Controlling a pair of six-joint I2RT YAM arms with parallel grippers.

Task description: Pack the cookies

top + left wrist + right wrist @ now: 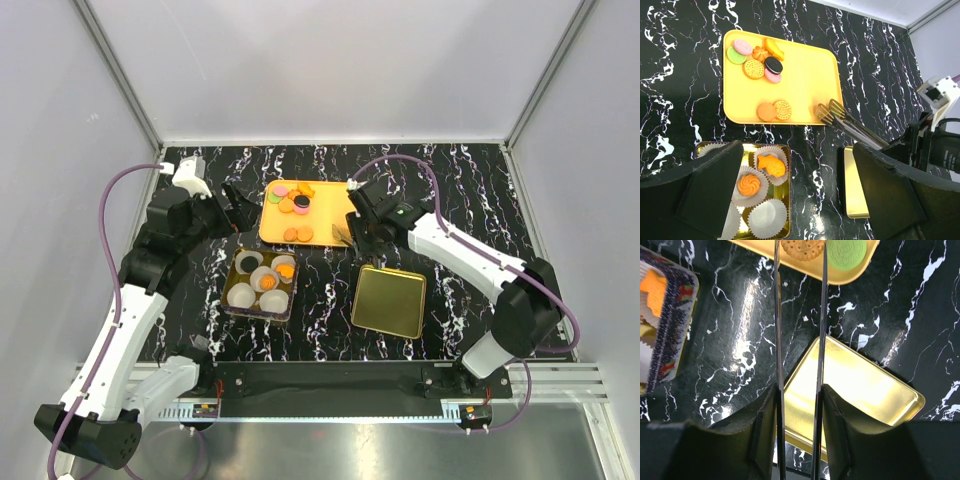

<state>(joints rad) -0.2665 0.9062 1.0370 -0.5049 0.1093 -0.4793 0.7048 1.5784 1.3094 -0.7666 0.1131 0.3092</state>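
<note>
While right fingers [840, 430] clench tongs [778, 315] by the tray [805, 75] of cookies [754, 69], left fingers [715, 185] splayed above tin [256, 314], gold lid [855, 385] alongside

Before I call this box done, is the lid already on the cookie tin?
No, the gold lid lies flat on the table beside the open tin, whose paper cups are showing.

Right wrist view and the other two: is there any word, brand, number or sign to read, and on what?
No text can be read in any view.
green cookie: embossed marking, too blurred to read.
tin: coloured print on its side wall, no letters to make out.
tongs, gold lid: no marking visible.
</note>
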